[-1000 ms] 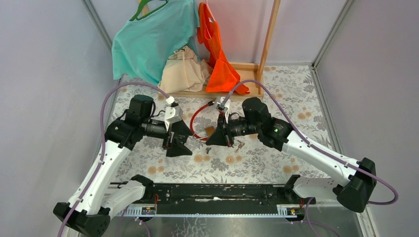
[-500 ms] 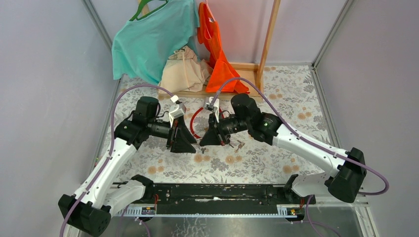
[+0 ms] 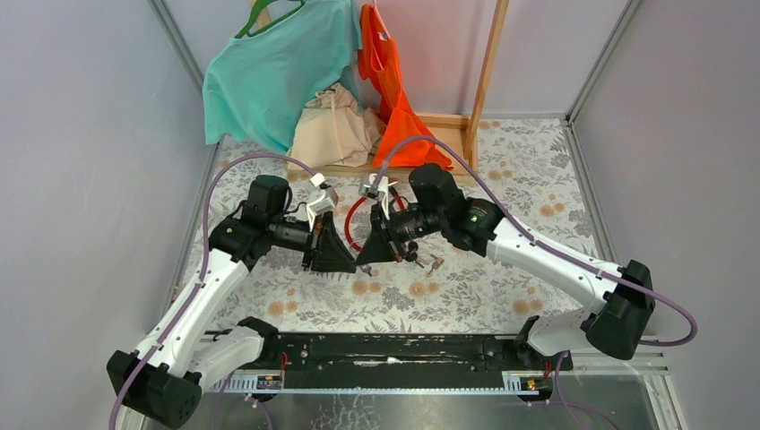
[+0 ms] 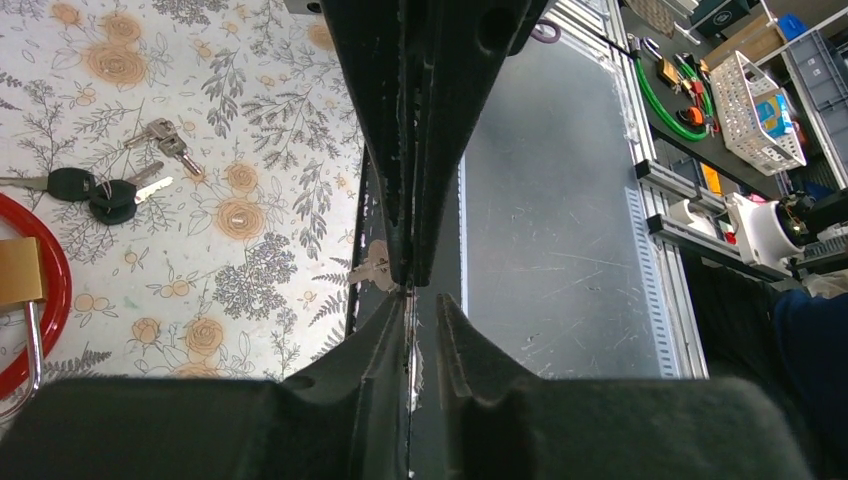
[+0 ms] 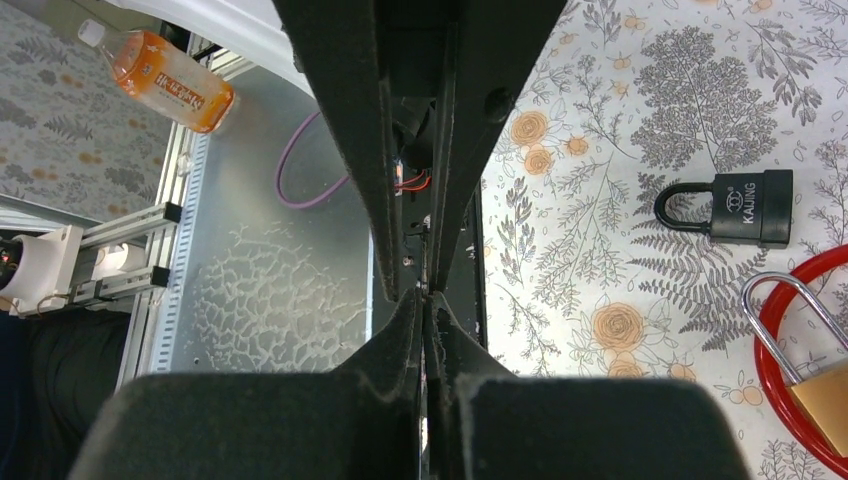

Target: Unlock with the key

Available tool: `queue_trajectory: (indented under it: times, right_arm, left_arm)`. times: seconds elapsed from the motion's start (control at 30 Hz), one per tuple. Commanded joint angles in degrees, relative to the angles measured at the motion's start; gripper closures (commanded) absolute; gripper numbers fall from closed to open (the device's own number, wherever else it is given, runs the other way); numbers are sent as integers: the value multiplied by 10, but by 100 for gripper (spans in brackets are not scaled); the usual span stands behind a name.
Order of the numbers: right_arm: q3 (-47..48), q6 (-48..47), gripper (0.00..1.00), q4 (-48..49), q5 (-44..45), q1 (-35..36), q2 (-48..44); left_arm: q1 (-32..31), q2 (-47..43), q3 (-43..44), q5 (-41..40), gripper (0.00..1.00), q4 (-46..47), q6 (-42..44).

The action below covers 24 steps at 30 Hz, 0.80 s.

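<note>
Seeing keys (image 4: 110, 193) left wrist, padlock (image 5: 742, 207) right wrist

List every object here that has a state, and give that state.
Left gripper, narrowly open.
Right gripper, shut on silver key.
Black padlock, shackle closed, lying flat.
Brass padlock, lying flat; locked or not, unclear.
Black-headed keys, lying loose.
Drink bottle, capped, on its side.

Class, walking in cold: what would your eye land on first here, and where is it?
The left gripper and right gripper face each other tip to tip over the middle of the flowered tablecloth, a silver key pinched at the right one's tip. Just behind them lies a red cable loop with a brass padlock, and a teal shirt and orange vest hang at the back.
</note>
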Motion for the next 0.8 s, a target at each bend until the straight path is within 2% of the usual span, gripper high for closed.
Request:
queue_trajectory:
  times: [0.0, 0.13, 0.27, 0.33, 0.43, 0.47, 0.6, 0.77]
  right_arm:
    - [39, -21, 100, -20, -15, 9, 6]
    - [42, -26, 100, -26, -12, 9, 5]
    - [31, -12, 99, -2, -9, 9, -3]
    - [12, 16, 73, 35, -2, 9, -15]
    - [-36, 62, 53, 113, 0, 5, -42]
    - [-55, 80, 50, 140, 0, 2, -51]
    - [-102, 135, 48, 220, -6, -13, -66]
    - [-104, 150, 48, 236, -15, -15, -57]
  left_arm:
    - [-1, 6, 11, 18, 78, -17, 33]
    - [-2, 14, 18, 14, 100, -49, 63]
    - [-1, 16, 23, 18, 100, -57, 66]
    - [-1, 15, 24, 22, 100, -58, 63]
    - [-1, 14, 25, 24, 100, -59, 55]
    - [-1, 13, 25, 26, 100, -58, 53]
    - [-1, 12, 29, 30, 100, -59, 51]
    - [-1, 13, 36, 30, 100, -58, 50]
